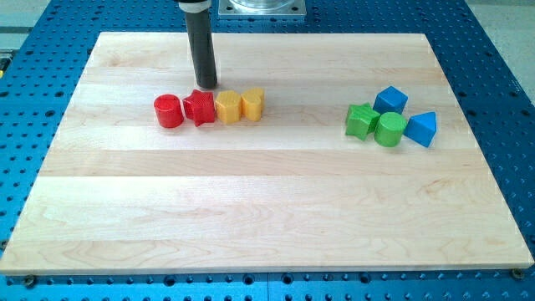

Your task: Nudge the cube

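A pale wooden worktop (267,209) is shown resting on a blue perforated base (33,288). Toward the view's upper left, a row of four blocks is laid on it, side by side and touching or nearly so: a red cylinder (168,111), a red star (199,107), a yellow hexagonal block (227,107) and a yellow heart-like block (252,104). At the view's right, a tight cluster is formed by a green star (361,120), a green cylinder (389,130), a blue cube (390,100) and a blue triangular block (422,128).

Pale smooth wooden board (267,201), matt dark rod (201,46), blocks seemingly ridged plastic, blue cube (390,99)
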